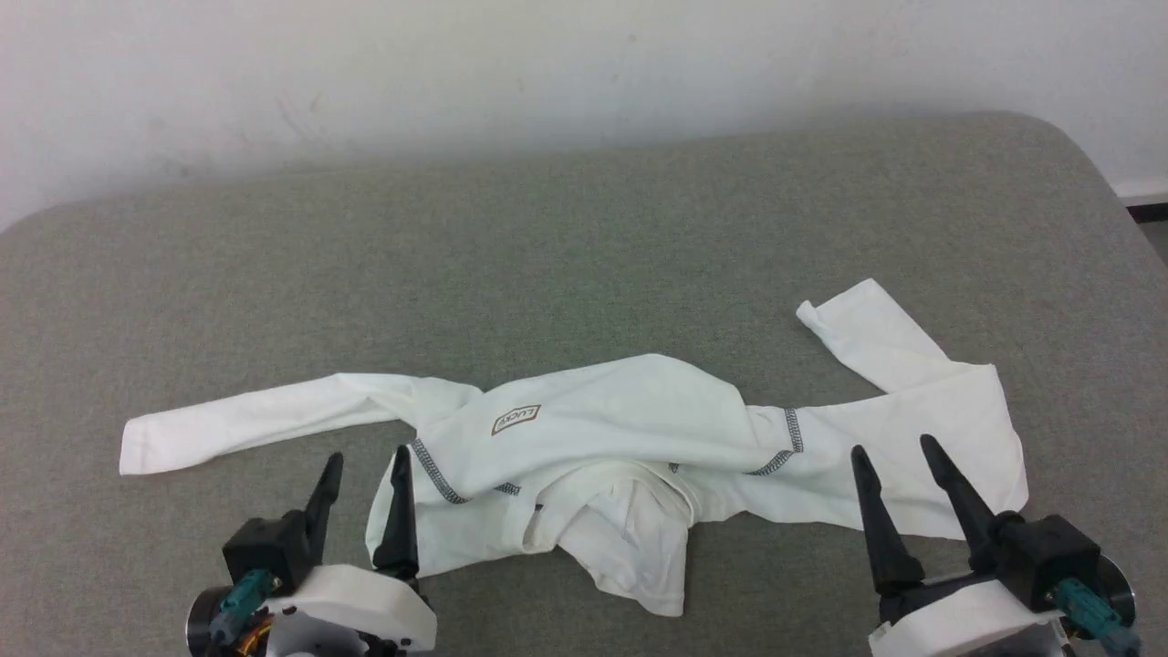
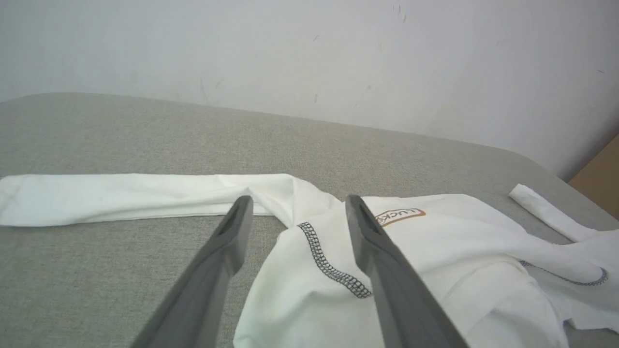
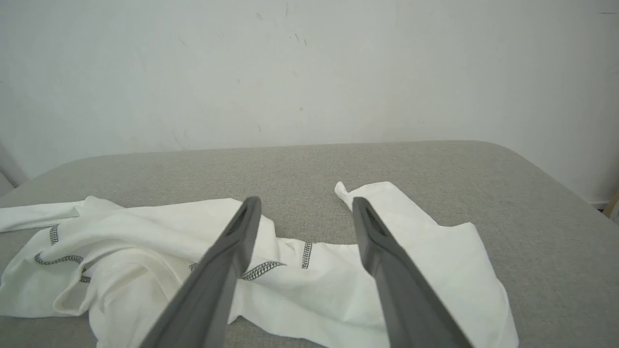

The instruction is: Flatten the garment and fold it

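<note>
The garment (image 1: 602,429) is a thin white long-sleeved shirt lying crumpled across the near part of the grey table (image 1: 584,237). Its tan patch (image 1: 516,419) faces up and dark stitched seams curve at both shoulders. One sleeve stretches flat to the left, the other bends up at the right. My left gripper (image 1: 365,465) is open just above the shirt's left edge, holding nothing; in the left wrist view the left gripper (image 2: 296,205) straddles the shoulder seam of the garment (image 2: 435,251). My right gripper (image 1: 894,452) is open over the right sleeve; the right wrist view shows the right gripper (image 3: 305,205) over the garment (image 3: 300,275).
A pale wall (image 1: 547,73) runs behind the table's far edge. The table's right corner is rounded, with a dark strip of floor (image 1: 1148,214) beyond it. A tan board (image 2: 599,176) stands past the right edge in the left wrist view.
</note>
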Robot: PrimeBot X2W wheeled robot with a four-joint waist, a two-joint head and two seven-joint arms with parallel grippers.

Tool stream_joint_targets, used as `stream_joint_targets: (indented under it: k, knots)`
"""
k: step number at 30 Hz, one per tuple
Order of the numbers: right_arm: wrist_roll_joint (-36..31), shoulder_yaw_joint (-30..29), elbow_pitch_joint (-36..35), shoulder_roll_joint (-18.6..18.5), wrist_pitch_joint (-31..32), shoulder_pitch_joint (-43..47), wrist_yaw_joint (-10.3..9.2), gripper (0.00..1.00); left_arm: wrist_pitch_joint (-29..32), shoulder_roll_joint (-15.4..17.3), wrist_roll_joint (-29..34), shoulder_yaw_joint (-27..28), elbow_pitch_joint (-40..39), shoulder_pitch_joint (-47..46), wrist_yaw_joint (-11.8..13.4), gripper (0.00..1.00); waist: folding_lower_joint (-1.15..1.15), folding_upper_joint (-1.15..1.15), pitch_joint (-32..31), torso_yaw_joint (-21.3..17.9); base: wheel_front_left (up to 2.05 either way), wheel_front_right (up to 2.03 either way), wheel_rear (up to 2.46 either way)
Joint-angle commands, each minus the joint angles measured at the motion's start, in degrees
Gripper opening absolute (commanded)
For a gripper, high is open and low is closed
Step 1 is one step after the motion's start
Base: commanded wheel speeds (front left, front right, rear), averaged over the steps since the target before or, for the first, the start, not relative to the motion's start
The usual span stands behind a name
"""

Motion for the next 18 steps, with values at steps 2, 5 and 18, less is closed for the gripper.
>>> stream_joint_targets:
  k: [2,5,18]
  knots:
    - [-1.1,0.8,0.0,0.1,1.4,0.6,-0.11,1.0,-0.5,-1.0,2.6,2.0,-2.9,1.0,0.6,1.0,0.01,0.0,-0.6,0.6,0.0,0.0,0.0]
    - [-0.5,2.7,1.4,-0.7,5.4,0.4,-0.11,1.0,-0.5,-2.7,5.4,4.8,-6.8,2.4,-0.1,1.0,0.01,0.0,-0.4,1.3,0.0,0.0,0.0]
    - [6.8,17.0,17.3,-8.7,23.4,-13.9,-0.11,1.0,-0.6,-7.4,10.4,9.1,-6.5,2.1,-4.5,1.0,0.01,0.0,3.2,4.3,0.0,0.0,0.0]
